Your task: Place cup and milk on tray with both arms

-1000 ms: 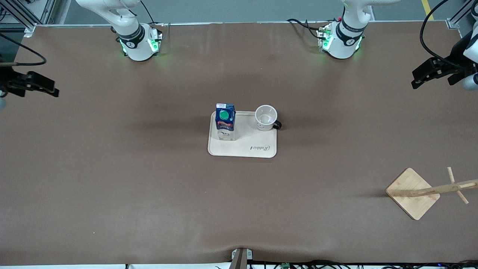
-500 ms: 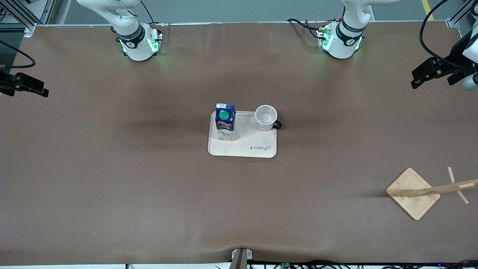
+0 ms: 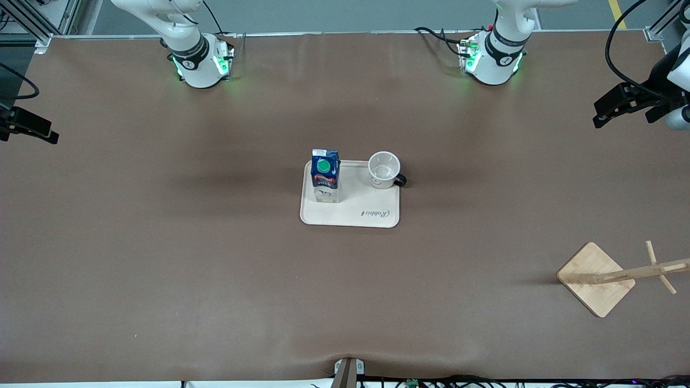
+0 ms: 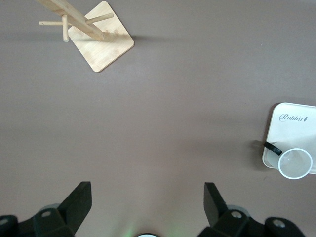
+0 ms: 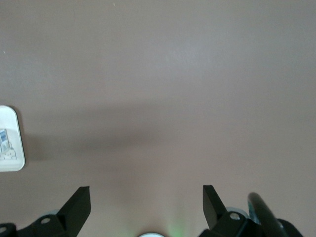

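Brown table: tray (image 3: 350, 213) at centre, milk (image 3: 325, 175) upright on it, cup (image 3: 384, 169) beside milk toward left arm's end. Left gripper (image 4: 147, 195) and right gripper (image 5: 146, 197) spread wide, empty, over table ends, well apart from tray. Task looks done.

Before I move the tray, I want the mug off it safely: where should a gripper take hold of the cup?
Grip the cup by its rim wall from above: it stands upright and open-topped on the tray corner. Its black handle juts toward the left arm's end, so the open left gripper likely suits, fingers kept off the handle.
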